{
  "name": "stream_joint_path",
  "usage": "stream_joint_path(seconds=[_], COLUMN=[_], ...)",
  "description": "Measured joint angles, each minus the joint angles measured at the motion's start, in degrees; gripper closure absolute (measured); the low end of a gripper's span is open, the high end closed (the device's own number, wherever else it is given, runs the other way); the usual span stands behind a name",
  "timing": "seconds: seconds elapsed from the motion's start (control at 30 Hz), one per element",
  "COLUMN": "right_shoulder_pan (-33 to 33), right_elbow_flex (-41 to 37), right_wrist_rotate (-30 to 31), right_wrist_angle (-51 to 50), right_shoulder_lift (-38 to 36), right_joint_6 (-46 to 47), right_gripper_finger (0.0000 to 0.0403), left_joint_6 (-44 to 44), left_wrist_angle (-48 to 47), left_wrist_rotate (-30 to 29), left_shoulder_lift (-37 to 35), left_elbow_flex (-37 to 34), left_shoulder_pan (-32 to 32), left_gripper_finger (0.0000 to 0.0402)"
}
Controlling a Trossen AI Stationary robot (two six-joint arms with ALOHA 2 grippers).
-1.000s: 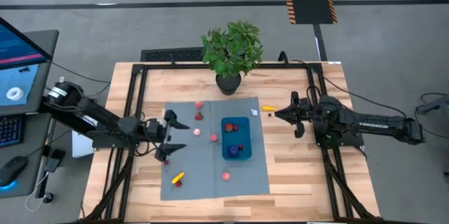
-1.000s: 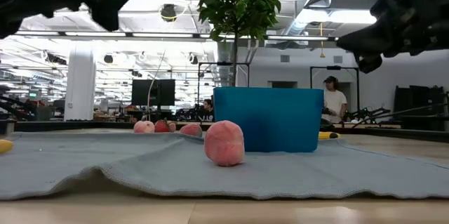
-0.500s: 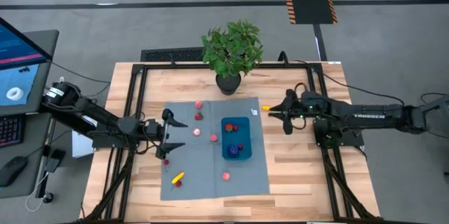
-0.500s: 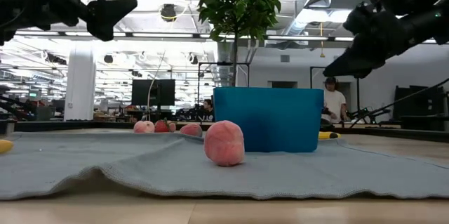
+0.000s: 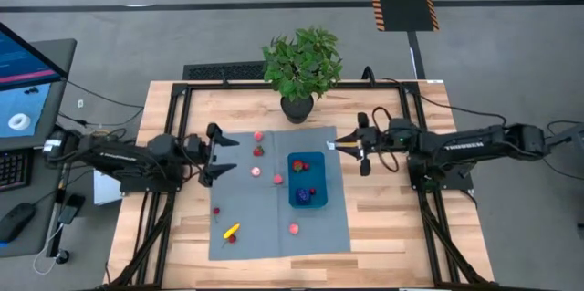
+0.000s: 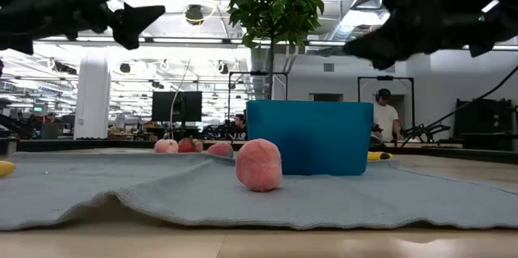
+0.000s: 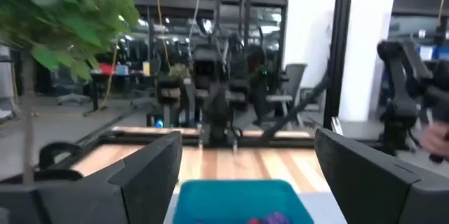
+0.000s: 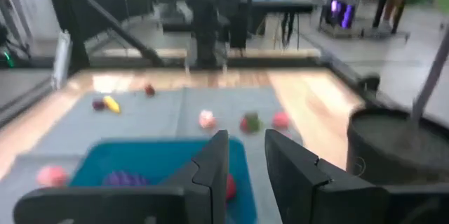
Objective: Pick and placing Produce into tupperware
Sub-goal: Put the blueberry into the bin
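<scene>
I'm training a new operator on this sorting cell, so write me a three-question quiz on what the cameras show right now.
1. True or false: the tupperware is empty.
2. The left hand is: A) open, holding nothing; B) shut on a strawberry; C) resting inside the tupperware.
3. Fill in: the yellow piece lies on the grey ___.

Key: 1. False; a purple cluster and red pieces lie inside. 2. A. 3. mat.
</scene>
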Motion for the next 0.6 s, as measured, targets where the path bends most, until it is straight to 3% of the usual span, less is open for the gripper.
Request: stream_joint_path(seconds=[0.2, 0.4, 0.6], right_shoulder_pan=[-2.26, -3.95, -7.60], right_elbow_flex=[-0.02, -0.52, -0.52], right_wrist_rotate=[-0.09, -0.16, 0.06], right_wrist_angle=[0.38, 2.59, -6.34], right_shoulder_lift=[4.25, 5.47, 5.40], right_joint_6=[-0.88, -1.28, 1.49], right_gripper_finger=[0.0284, 0.0284, 0.0284], left_joint_6=[-1.44, -0.40, -2.02], left_wrist_angle=[-11.58, -27.71, -34.62], left_wrist_rotate=[5.93, 4.67, 0.57], left_shoulder_lift=[-11.56, -21.72, -28.16], left_elbow_flex=[-0.02, 1.66, 1.86], left_shoulder_pan=[2.46, 2.53, 2.51], left_gripper_finger=[0.0086, 0.0086, 0.0086])
